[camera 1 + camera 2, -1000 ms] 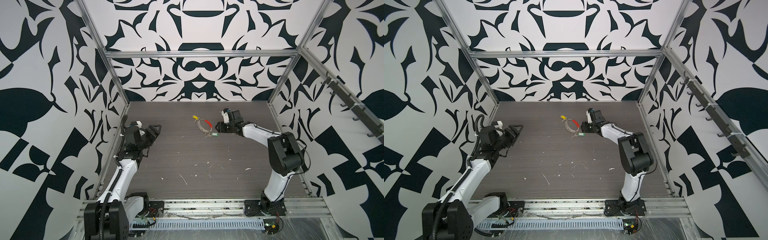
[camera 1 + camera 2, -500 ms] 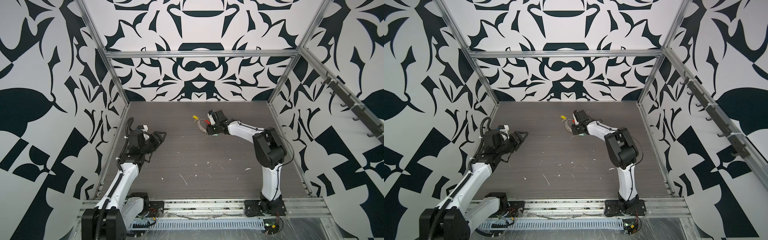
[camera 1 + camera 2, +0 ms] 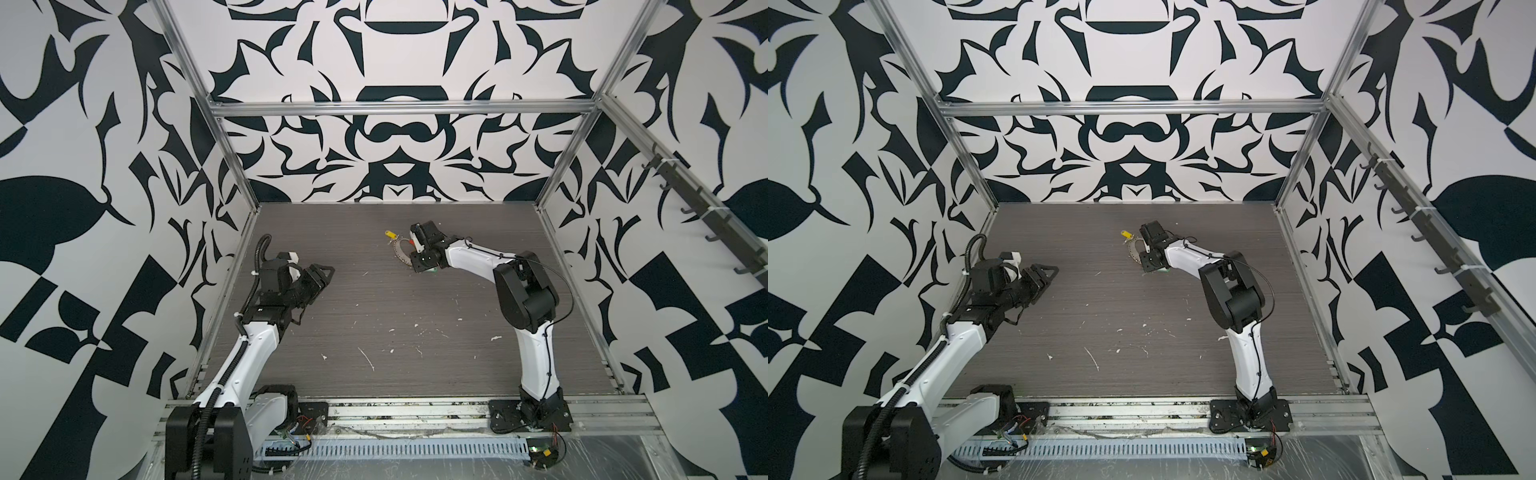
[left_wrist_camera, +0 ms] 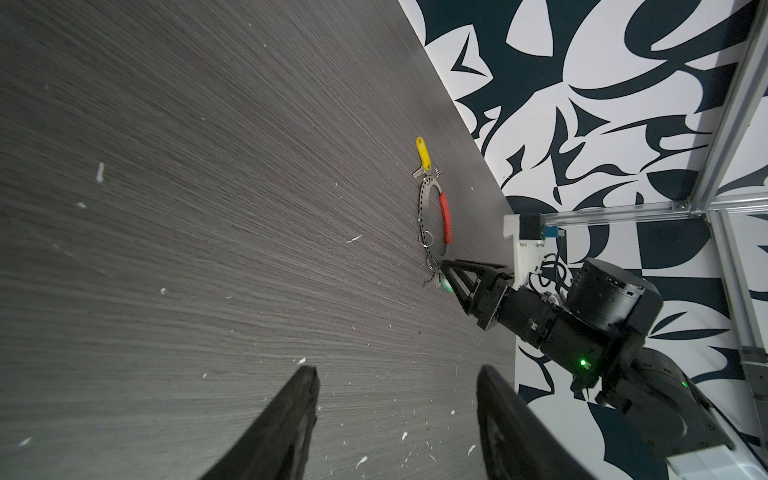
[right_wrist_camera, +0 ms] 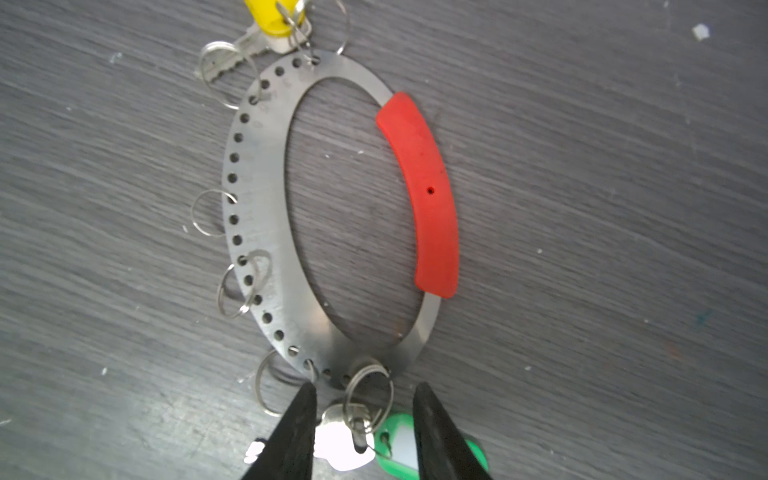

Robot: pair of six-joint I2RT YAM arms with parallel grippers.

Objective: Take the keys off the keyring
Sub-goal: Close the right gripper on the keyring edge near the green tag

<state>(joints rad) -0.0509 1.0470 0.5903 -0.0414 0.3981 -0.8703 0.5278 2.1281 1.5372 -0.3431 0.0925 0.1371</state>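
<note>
In both top views the keyring (image 3: 400, 254) is seen lying flat on the dark tabletop (image 3: 374, 316), toward the far middle. It is partly covered by the right end effector (image 3: 420, 265), which is lowered over its right edge. The yellow tag (image 3: 390, 235) is laid at the far side, and a sliver of the green tag (image 3: 433, 271) is shown beneath the arm. The left end effector (image 3: 328, 274) is held over the tabletop at the left, well apart from the keyring. In the left wrist view its fingers (image 4: 291, 424) are seen spread wide with nothing between them, and the right end effector's tip is placed at the hoop's end opposite the yellow tag. In the right wrist view the red sleeve (image 5: 424, 195) is fitted on 1 side of the hoop, and small wire rings (image 5: 232, 295) are threaded through holes on the other. The 2 black fingers are set partly apart, straddling the green-tagged key (image 5: 338, 446) and its wire ring. A gap is seen beside 1 finger, so nothing is clamped. The yellow-tagged key (image 5: 232, 58) is attached at the opposite end.
</note>
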